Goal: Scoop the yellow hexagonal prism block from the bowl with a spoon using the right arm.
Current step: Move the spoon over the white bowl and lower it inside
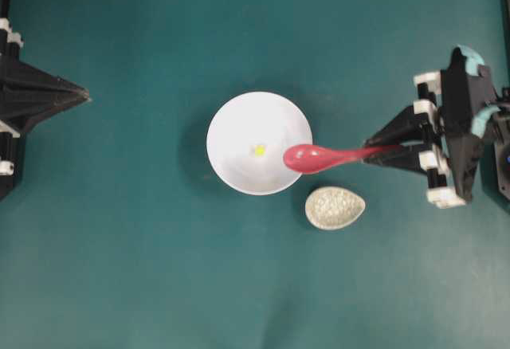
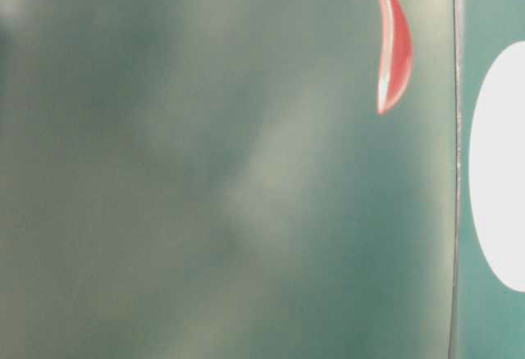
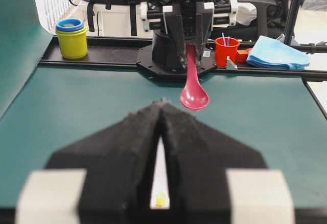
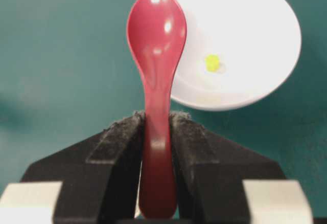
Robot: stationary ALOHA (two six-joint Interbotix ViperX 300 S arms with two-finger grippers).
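Note:
The white bowl sits mid-table with the tiny yellow block inside it. My right gripper is shut on the handle of the red-pink spoon. The scoop reaches over the bowl's right rim, a little right of the block. In the right wrist view the spoon points away between the pads, with the bowl and block beyond at right. My left gripper is shut and empty at the far left. Its wrist view shows the block through the finger gap.
A speckled egg-shaped spoon rest lies just below and right of the bowl. Beyond the table's far edge in the left wrist view stand stacked yellow cups, a red cup and a blue cloth.

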